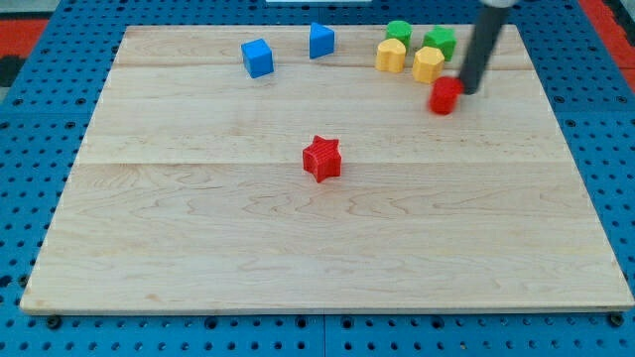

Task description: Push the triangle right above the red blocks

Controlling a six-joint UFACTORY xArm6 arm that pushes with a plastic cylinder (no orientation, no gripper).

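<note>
My tip [467,91] is at the view's upper right, touching the right side of a red block [444,95]. A red star block [321,159] lies near the board's middle. A blue cube [257,58] sits at the view's upper left of centre. A blue block [321,41] with a slanted, wedge-like shape lies to its right, near the top edge. Two yellow blocks [392,56] [429,64] and two green blocks [399,32] [441,42] cluster just left of the rod, above the red block.
The wooden board [198,258] lies on a blue pegboard surface [30,198]. The rod rises out of the view's top edge at the right.
</note>
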